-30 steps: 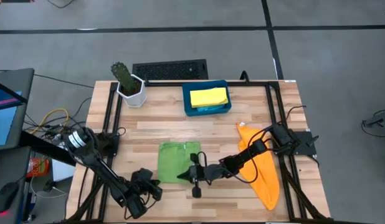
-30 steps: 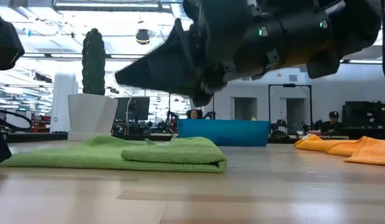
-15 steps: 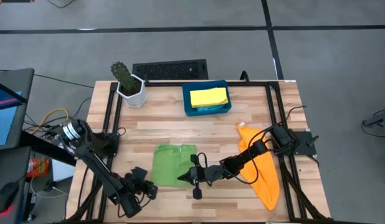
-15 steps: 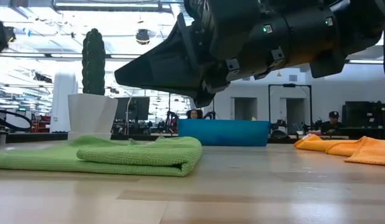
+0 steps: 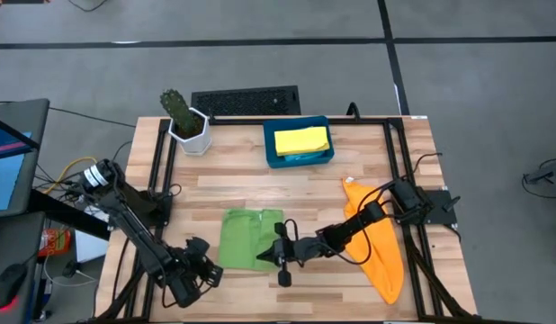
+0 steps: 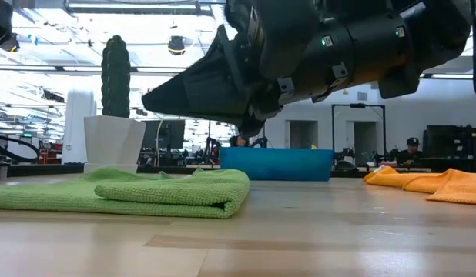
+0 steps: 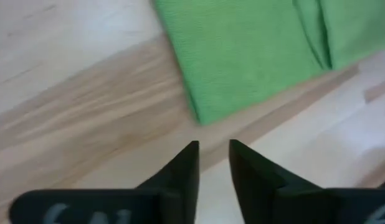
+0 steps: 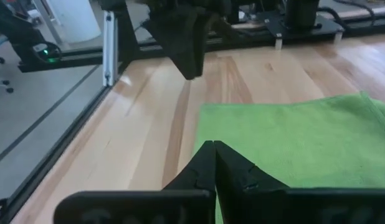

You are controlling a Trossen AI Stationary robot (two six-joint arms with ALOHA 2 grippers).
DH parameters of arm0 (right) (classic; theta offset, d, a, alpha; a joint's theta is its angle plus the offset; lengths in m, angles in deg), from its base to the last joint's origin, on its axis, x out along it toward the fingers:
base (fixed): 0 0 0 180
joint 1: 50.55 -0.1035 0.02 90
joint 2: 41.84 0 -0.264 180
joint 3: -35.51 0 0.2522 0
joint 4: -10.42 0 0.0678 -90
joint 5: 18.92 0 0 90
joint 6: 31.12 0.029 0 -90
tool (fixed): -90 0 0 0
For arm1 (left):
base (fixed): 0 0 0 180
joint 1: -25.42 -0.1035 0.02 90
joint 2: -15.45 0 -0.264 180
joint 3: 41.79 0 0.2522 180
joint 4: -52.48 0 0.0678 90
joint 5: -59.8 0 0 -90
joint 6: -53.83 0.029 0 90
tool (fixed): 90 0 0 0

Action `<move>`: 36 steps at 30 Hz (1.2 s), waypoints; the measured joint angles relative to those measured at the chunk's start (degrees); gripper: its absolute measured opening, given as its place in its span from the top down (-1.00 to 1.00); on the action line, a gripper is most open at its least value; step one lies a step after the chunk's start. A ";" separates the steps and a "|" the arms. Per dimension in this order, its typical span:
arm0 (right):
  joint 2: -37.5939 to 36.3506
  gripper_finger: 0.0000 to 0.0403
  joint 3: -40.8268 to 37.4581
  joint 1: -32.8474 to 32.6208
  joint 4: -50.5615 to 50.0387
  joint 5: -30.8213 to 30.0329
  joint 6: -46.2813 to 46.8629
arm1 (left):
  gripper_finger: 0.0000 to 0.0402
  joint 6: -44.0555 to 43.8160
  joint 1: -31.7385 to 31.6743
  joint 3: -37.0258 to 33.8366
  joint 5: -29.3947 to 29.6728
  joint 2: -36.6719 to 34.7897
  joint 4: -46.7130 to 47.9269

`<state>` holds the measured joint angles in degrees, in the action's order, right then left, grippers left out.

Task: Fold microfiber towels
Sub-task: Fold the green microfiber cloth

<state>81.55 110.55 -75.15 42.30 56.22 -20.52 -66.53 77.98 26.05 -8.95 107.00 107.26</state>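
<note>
A green microfiber towel lies folded on the table's near middle, its fold edge facing right. My left gripper hangs open above the bare table just off the towel's near left corner, pointing down and holding nothing. My right gripper is shut and hovers over the towel's near right part, pointing toward the table's left; its tip is clear above the cloth. An orange towel lies crumpled at the right. A yellow towel lies in the blue tray.
A cactus in a white pot stands at the far left corner. The blue tray is at the far middle. Black frame rails run along the table's left and right edges. Bare wood shows between the green towel and the tray.
My left gripper has risen and drawn back toward the table's left edge, away from the towel's near left corner. The green towel has slid a little toward the left and now lies still, folded. My right gripper has kept its place.
</note>
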 joint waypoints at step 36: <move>-4.53 0.87 -0.04 0.67 -9.76 -0.03 -1.91 | 0.49 4.13 -8.00 -2.84 -4.72 8.37 -11.34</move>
<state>77.03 110.51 -74.49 32.54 56.18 -22.42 -62.40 69.98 23.21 -13.67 115.37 95.92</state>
